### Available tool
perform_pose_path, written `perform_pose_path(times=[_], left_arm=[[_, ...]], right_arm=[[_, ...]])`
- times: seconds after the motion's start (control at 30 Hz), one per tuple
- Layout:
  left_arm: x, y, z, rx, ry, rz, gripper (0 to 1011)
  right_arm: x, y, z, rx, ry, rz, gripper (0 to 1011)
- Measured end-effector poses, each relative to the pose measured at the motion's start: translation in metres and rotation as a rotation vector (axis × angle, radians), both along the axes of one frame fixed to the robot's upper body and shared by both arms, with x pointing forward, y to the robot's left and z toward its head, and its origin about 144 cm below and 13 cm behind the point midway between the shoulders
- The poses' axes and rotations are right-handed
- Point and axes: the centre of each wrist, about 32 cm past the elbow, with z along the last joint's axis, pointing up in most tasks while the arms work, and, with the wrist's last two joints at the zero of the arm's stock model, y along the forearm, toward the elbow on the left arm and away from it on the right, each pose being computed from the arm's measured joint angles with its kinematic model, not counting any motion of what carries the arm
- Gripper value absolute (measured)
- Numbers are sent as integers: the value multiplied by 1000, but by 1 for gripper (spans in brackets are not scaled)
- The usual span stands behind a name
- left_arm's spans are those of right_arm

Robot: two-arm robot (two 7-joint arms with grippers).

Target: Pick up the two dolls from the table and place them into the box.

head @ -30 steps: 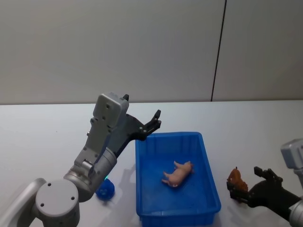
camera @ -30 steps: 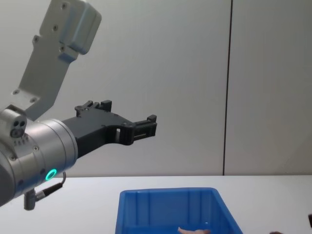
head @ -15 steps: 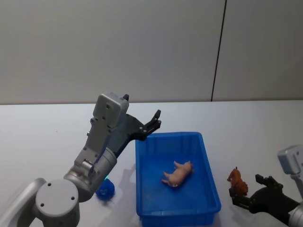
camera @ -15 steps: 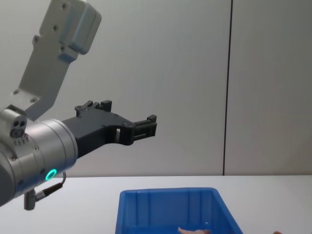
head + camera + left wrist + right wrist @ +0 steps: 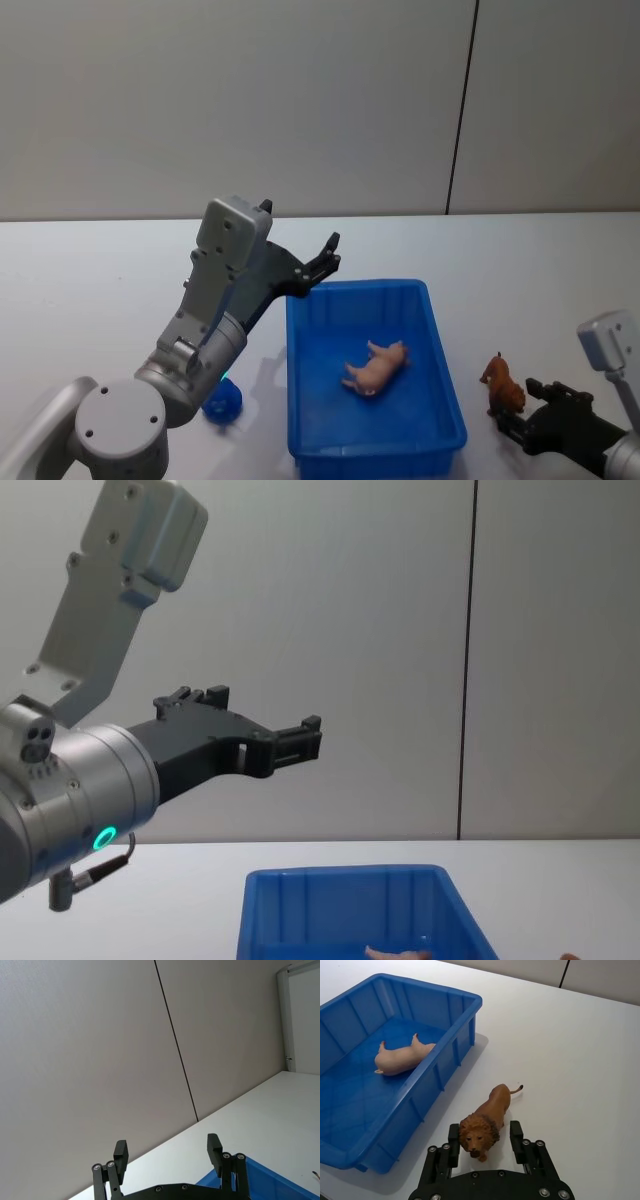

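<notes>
A pale pink pig doll point(image 5: 378, 366) point(image 5: 402, 1055) lies on its side inside the blue box point(image 5: 355, 288) point(image 5: 470, 1005) point(image 5: 340, 880). Just right of the box, a brown lion doll point(image 5: 503, 385) point(image 5: 495, 1107) stands on the white table point(image 5: 560, 280). My right gripper point(image 5: 525, 408) point(image 5: 485, 1142) is low at the table and partly open, its fingers on either side of the lion's head. My left gripper point(image 5: 325, 258) point(image 5: 167, 1152) point(image 5: 300, 742) hangs open and empty in the air above the box's far left corner.
A small blue object point(image 5: 222, 400) lies on the table left of the box, under my left arm. A grey panelled wall point(image 5: 300, 100) stands behind the table. Open tabletop stretches to the right of the lion and beyond the box.
My right gripper has moved down and partly closed around the lion. The lion has barely shifted. The left arm has not moved.
</notes>
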Motion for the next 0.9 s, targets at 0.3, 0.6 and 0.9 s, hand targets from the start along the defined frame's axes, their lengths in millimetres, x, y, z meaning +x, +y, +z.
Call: perform_pose_path(times=[0.3, 0.6, 0.9], left_arm=[[0, 0, 0, 0, 0, 0, 1000], [0, 0, 0, 0, 0, 0, 1000], [0, 0, 0, 0, 0, 0, 1000]], right_arm=[[2, 1, 1, -5, -16, -3, 424], [7, 3, 11, -4, -96, -7, 424], [15, 7, 29, 18, -213, 21, 424]])
